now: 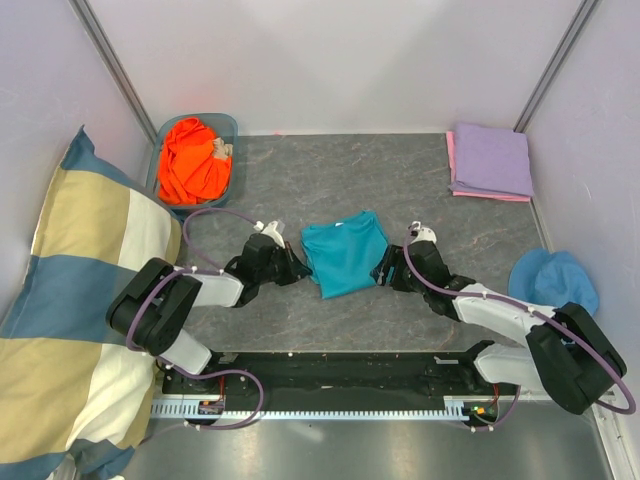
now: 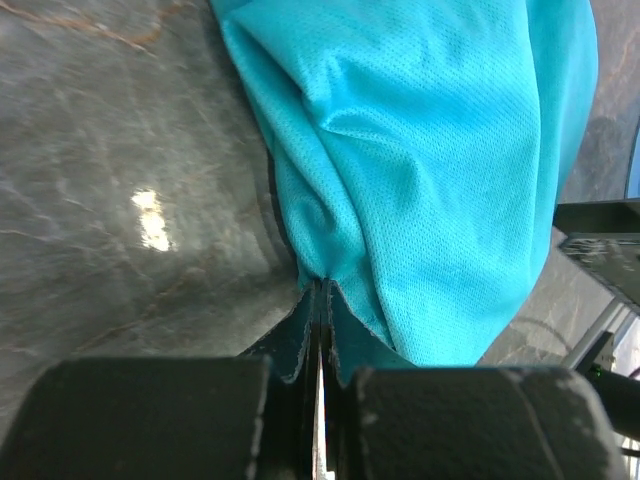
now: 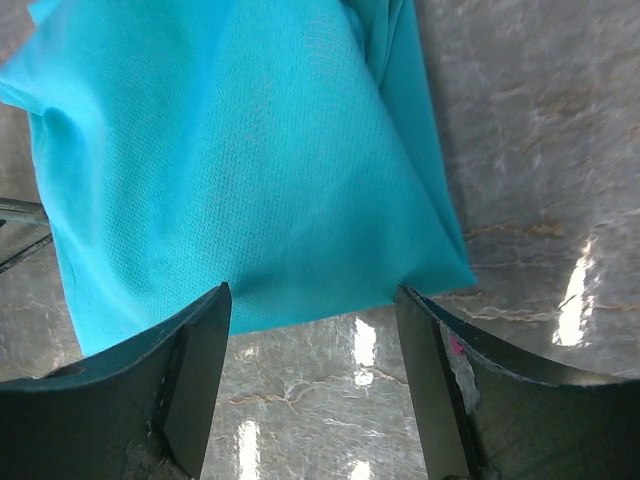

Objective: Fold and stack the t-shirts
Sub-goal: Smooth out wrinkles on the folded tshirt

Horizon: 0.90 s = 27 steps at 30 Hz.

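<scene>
Both arms reach low over the tabletop (image 1: 300,180) and turn inward, so their wrists face each other across the teal t-shirt (image 1: 345,255). This shirt lies partly folded at the middle of the tabletop.

The left gripper (image 1: 298,268) is at the shirt's left edge. In the left wrist view its jaws are clenched together on a pinch of the teal cloth (image 2: 420,180), which bunches into soft creases rising away from the left gripper (image 2: 320,310).

The right gripper (image 1: 385,268) is at the shirt's right edge. It is released, with its two dark fingers (image 3: 200,350) spread wide. The shirt's edge (image 3: 250,180) lies flat between the fingertips of the right gripper (image 3: 312,330), and nothing is pinched.

The teal fabric is a fine, slightly shiny knit mesh. The tabletop is grey, glossy and veined like stone.

The orange t-shirt (image 1: 193,160) is crumpled in a blue-grey basket (image 1: 232,125) at the far left. A small pale patch on it is too small to read. At the far right the lavender t-shirt (image 1: 492,160) lies folded square on the pink t-shirt (image 1: 452,160), of which only an edge shows. A blue bucket hat (image 1: 555,280) sits near the right arm, and a checked pillow (image 1: 70,300) lies along the left side.
</scene>
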Motion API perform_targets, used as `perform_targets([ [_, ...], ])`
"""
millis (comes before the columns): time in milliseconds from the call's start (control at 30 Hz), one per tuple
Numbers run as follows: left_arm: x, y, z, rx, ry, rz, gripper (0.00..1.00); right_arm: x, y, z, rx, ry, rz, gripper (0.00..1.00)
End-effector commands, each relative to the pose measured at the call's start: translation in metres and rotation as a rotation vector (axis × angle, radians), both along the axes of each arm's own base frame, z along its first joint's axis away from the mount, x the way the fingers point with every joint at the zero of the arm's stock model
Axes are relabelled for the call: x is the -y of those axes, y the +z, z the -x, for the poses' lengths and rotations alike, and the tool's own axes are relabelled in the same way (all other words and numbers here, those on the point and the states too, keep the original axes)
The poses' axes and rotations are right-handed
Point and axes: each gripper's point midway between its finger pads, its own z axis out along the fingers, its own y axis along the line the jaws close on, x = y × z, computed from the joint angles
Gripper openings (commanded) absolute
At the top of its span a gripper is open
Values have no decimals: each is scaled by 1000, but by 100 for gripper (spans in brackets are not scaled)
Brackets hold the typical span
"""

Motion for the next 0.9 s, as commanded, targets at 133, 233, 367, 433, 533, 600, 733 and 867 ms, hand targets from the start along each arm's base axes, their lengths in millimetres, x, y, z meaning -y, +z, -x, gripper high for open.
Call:
perform_targets([
  [133, 19, 12, 13, 6, -38, 61, 2, -15, -5, 2, 12, -3, -36, 74],
  [233, 23, 11, 18, -7, -46, 73, 2, -22, -7, 7, 9, 6, -37, 74],
  [367, 30, 10, 27, -20, -66, 83, 2, -32, -11, 13, 0, 14, -43, 74],
  [433, 33, 10, 32, -29, -76, 88, 2, -37, -12, 16, 1, 21, -46, 74],
  [533, 36, 10, 40, -45, -85, 101, 2, -43, -14, 17, -4, 25, -45, 74],
  [600, 38, 14, 45, -48, -89, 117, 2, -45, -14, 17, -2, 28, -41, 73],
  [733, 38, 19, 55, -59, -103, 134, 2, -47, -11, 16, 4, 24, -32, 75],
  [867, 30, 19, 63, -96, -103, 90, 15, -42, -5, 14, 16, 5, -15, 86],
])
